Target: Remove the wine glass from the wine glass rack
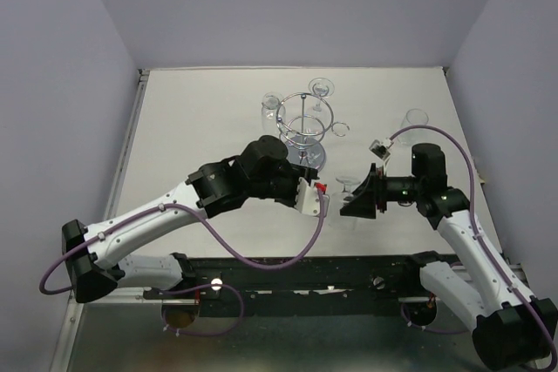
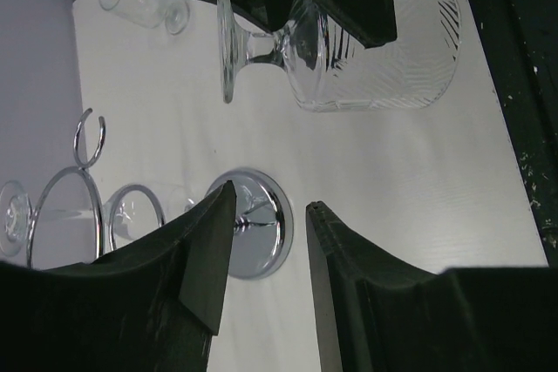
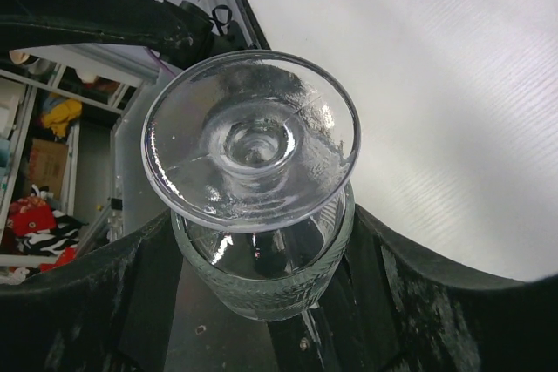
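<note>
The chrome wine glass rack [image 1: 302, 125] stands mid-table with glasses hanging from its top loops. Away from the rack, a clear wine glass [image 1: 347, 185] is held at the bowl, upside down, by my right gripper [image 1: 353, 204]. In the right wrist view the wine glass [image 3: 253, 141] turns its round foot to the camera, and the right gripper [image 3: 261, 280] is shut round its ribbed bowl. My left gripper [image 1: 323, 201] hovers just left of the glass, near the rack base [image 2: 261, 237]. The left gripper [image 2: 271, 196] is open, with nothing between its fingers.
Other glasses hang on the rack at the back [image 1: 321, 87], left [image 1: 271, 104] and right [image 1: 340, 130]. One more glass [image 1: 417, 118] stands on the table at the right. Grey walls close the table in on three sides.
</note>
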